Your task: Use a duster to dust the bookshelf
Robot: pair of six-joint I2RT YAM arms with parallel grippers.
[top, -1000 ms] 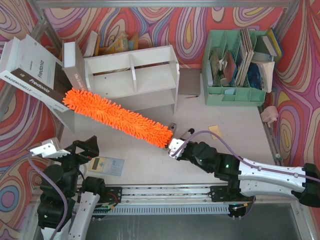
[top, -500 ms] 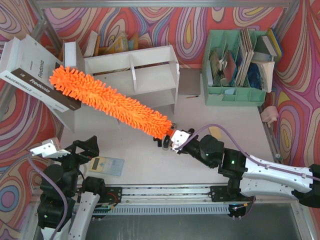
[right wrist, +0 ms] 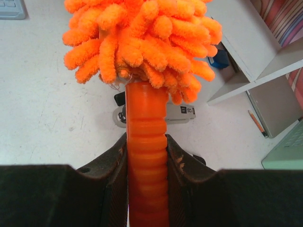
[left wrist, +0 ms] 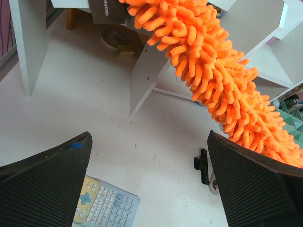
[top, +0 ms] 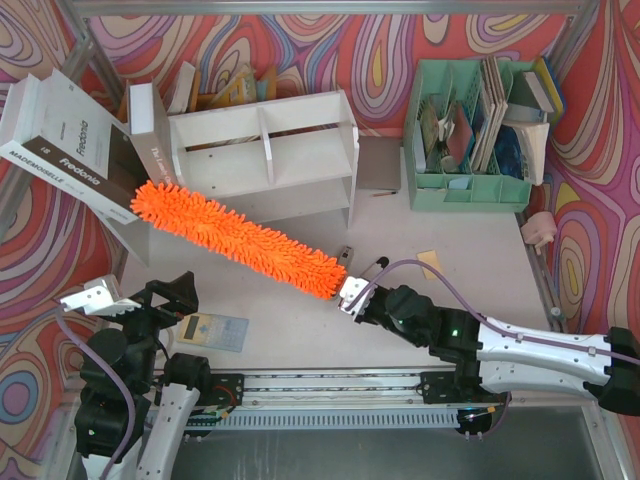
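The white two-tier bookshelf (top: 262,158) lies at the back middle of the table. The long fluffy orange duster (top: 238,241) stretches diagonally in front of it, its far tip by the shelf's left end and the leaning books. My right gripper (top: 352,294) is shut on the ribbed orange handle (right wrist: 146,142); the fluffy head (right wrist: 142,42) fills the top of the right wrist view, with a shelf corner (right wrist: 246,52) to the right. My left gripper (top: 150,298) is open and empty over the table (left wrist: 149,182), with the duster (left wrist: 222,80) crossing above it past a shelf upright (left wrist: 147,71).
Large books (top: 62,140) lean at the back left. A mint-green file organiser (top: 470,135) stands back right. A calculator (top: 210,331) lies near my left gripper. A marker pen (right wrist: 182,112) lies under the duster handle. A yellow note (top: 430,262) lies right of it.
Half a second ago the duster was swung farther up and left, its tip over the books. It is now back down and right, close to where it was one second ago. Left arm unmoved.
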